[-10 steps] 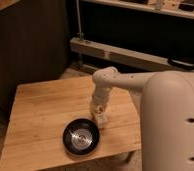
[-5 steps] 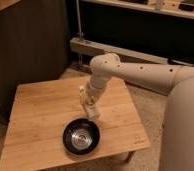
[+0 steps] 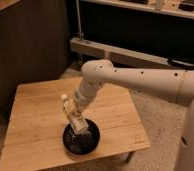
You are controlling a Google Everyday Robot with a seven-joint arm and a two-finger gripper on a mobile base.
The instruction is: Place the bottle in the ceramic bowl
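- Looking through the one camera view, I see the gripper (image 3: 76, 121) hanging well above the near part of the wooden table (image 3: 35, 115), at the back-left rim of the ceramic bowl (image 3: 81, 138).
- I read the bottle (image 3: 69, 111) as clamped in the gripper: it is off the table, tilted, its cap end up and to the left and its lower end pointing down toward the bowl's shiny centre.
- I cannot tell whether the bottle's lower end already touches the bowl's inside or hangs above it; the fingers cover that spot.
- I see the bowl sitting near the table's front edge, dark and glossy, with nothing else inside it that I can make out.
- I judge the step in hand to be the final lowering and release, with the carry essentially done.
- I would nudge the gripper a little further toward the bowl's middle so the whole bottle sits inside the rim, not across it.
- I would bring it down gently until the bottle rests on the ceramic, since a drop onto a slick curved surface may make it roll or bounce out.
- I would then spread the fingers and lift straight up, clear of the rim, so nothing drags the bowl toward the table's edge.
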